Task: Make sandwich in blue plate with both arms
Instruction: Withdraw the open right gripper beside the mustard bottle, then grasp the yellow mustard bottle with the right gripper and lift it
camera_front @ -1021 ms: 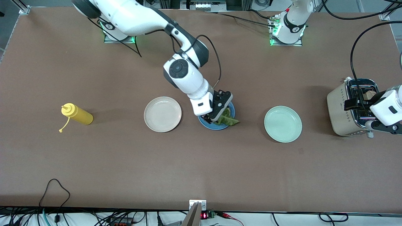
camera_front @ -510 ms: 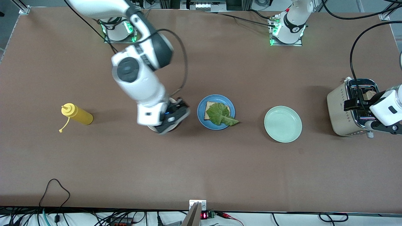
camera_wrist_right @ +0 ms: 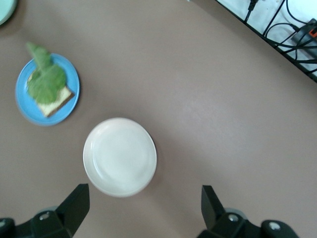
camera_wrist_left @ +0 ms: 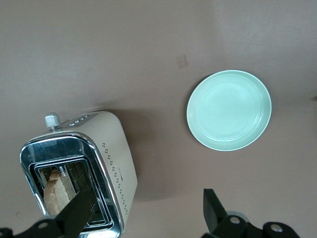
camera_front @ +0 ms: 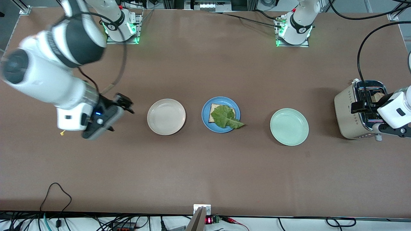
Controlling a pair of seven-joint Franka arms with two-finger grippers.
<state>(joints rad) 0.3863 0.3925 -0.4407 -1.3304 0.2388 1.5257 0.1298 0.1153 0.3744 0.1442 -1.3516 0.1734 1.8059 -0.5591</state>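
Observation:
The blue plate (camera_front: 205, 112) sits mid-table and holds one bread slice (camera_front: 212, 116) with a green lettuce leaf (camera_front: 226, 117) on top; it also shows in the right wrist view (camera_wrist_right: 25, 106). A second bread slice (camera_wrist_left: 52, 191) stands in the toaster's (camera_front: 348, 109) slot. My right gripper (camera_front: 110, 114) is open and empty, up over the table toward the right arm's end, beside the cream plate (camera_front: 166, 116). My left gripper (camera_front: 371, 104) is open and empty over the toaster, one finger (camera_wrist_left: 74, 218) above the slot.
A mint-green plate (camera_front: 289, 126) lies between the blue plate and the toaster. A yellow squeeze bottle is mostly hidden under the right arm; only its cap strap (camera_front: 61, 133) shows. Cables run along the table's near edge.
My right gripper let go of the lettuce on the bread and swung away past the cream plate toward the right arm's end. The left arm has not moved.

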